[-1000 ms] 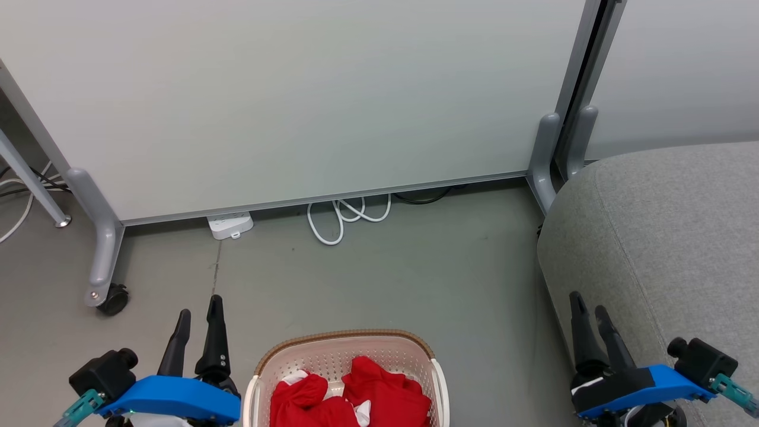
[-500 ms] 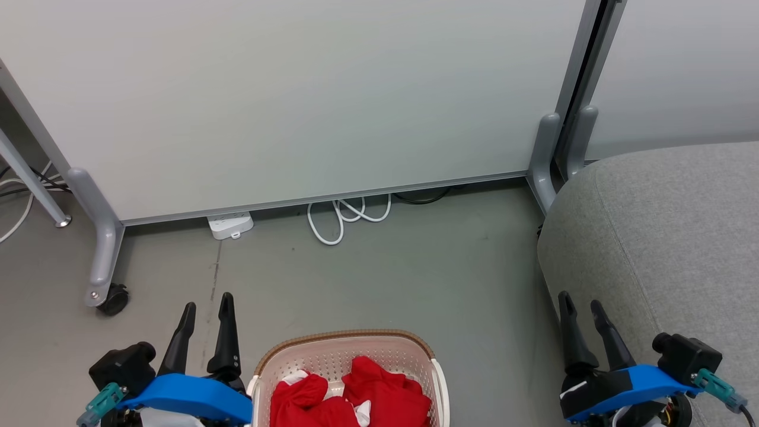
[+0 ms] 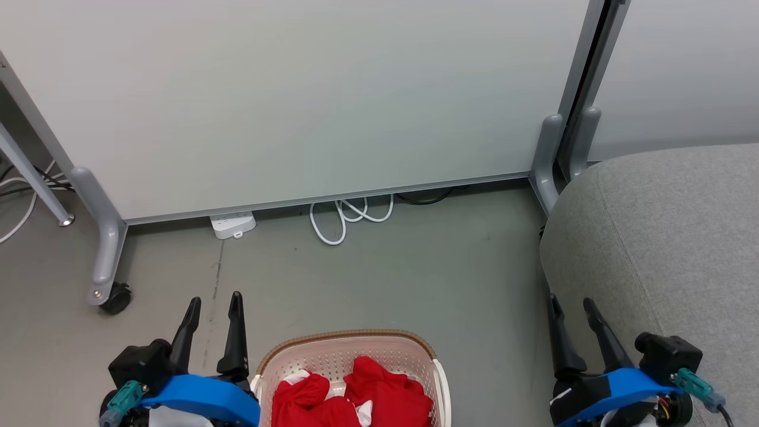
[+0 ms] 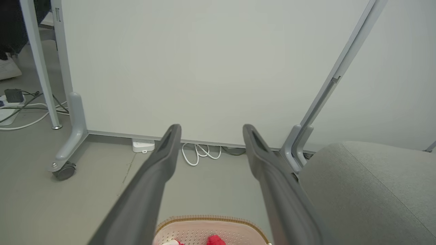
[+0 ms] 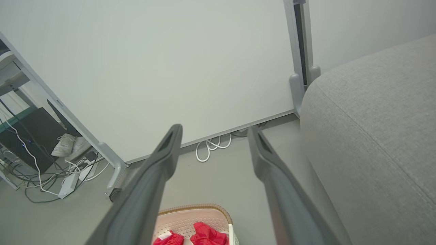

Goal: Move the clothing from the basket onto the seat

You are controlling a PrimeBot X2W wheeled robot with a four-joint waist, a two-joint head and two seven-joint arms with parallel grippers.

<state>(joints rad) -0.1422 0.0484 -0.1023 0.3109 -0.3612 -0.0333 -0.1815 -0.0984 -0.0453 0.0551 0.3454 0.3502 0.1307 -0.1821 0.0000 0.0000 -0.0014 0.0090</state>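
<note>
Scene: basket [image 3: 350, 341] on the floor [image 3: 385, 279] before a white partition [image 3: 296, 101]; grey seat [image 3: 670, 237] to its right, bare floor between them.
Clothing [image 3: 356, 394]: two red pieces with white trim, crumpled together inside the basket; none on the seat.
Left gripper [image 3: 215, 299]: just left of the basket rim, fingers parted, holding nothing.
Right gripper [image 3: 570, 300]: near the seat's left edge, fingers likewise apart and empty.
Handling: soft, light, limp fabric, likely to sag and trail; the pieces may tangle and lift as one.
Where to grip: a raised fold atop the heap, pinched deep against slipping. The frame's edge cuts off the pile's lower part, so how the pieces overlap cannot be told.
Progress: judged at the start, nothing yet transferred.
</note>
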